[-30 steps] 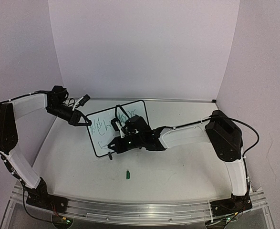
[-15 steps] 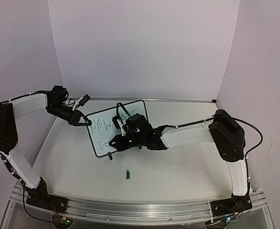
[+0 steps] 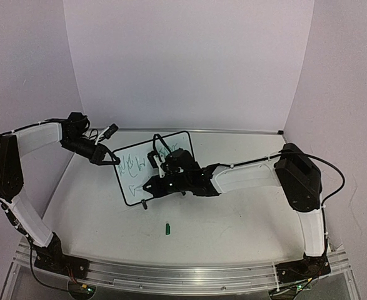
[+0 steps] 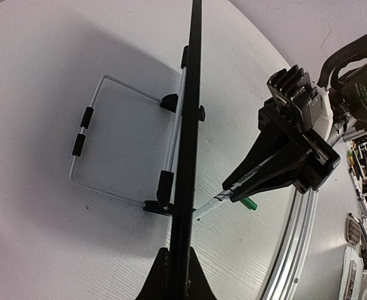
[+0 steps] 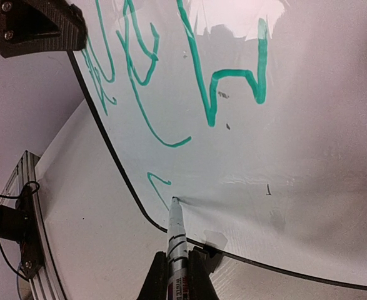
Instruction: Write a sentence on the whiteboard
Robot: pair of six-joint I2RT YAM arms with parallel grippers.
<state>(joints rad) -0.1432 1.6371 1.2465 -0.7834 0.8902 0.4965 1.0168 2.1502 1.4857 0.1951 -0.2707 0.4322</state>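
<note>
marker (image 5: 176, 228) in right hand (image 5: 177, 275), tip on whiteboard (image 5: 283, 156); left hand (image 3: 111, 159) clamping edge

Blocked in front of the whiteboard (image 3: 135, 191) by right gripper (image 3: 149, 186) and marker (image 5: 175, 240). Blocked at its left edge by left gripper (image 3: 112, 160), behind it by wire stand (image 4: 86, 116). Passable right of it over bare table (image 3: 246, 212). Mind green cap (image 3: 167, 229) on its near side.

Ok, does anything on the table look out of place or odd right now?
Only one small thing: a green cap lies loose on the table, in front of the whiteboard and apart from it. It probably belongs to the marker. The board itself stands, and nothing looks spilled or damaged.
</note>
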